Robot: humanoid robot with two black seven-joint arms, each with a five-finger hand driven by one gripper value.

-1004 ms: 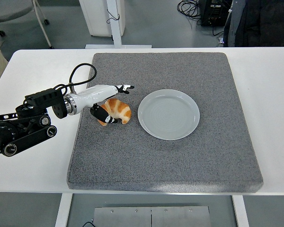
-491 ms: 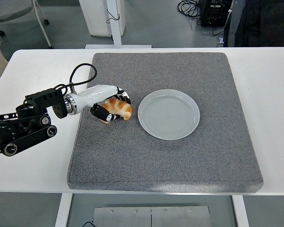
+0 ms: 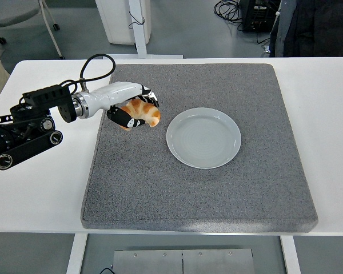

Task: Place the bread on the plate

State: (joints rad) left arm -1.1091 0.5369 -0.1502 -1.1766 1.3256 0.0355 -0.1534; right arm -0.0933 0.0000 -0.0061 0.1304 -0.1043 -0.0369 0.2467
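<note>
**Now: bread held in the left robot hand, beside the plate**

Plainly, we see one arm at work. The left arm (image 3: 28, 125) comes in from the picture's left edge, its black jointed body lying over the bare white worktop (image 3: 40, 188), with a black cable (image 3: 94, 63) looping up above the wrist. From a white forearm section the left robot hand (image 3: 131, 111) reaches rightward over the left part of the grey mat (image 3: 200, 182). We see its fingers (image 3: 148, 96) curled over the top of the bread (image 3: 142, 114) while the thumb side wraps beneath it, so the hand is closed around the bread and holding it. The bread is a golden, croissant-like piece, its right end poking out of the grasp toward the plate (image 3: 203, 137). The bread is lifted clear of the mat.

The plate is round, pale grey-blue and bare, lying flat near the middle of the mat, just to the right of the bread and a little nearer to us. Bread and plate are close but apart.

The mat is a large, speckled grey square covering most of the worktop, with white margin showing on the left, right and far sides. Beyond the worktop we see a grey floor, a white post (image 3: 138, 25), a chair leg (image 3: 51, 28) at upper left, tangled cables (image 3: 231, 8) and dark clothing (image 3: 314, 25) at upper right.
</note>
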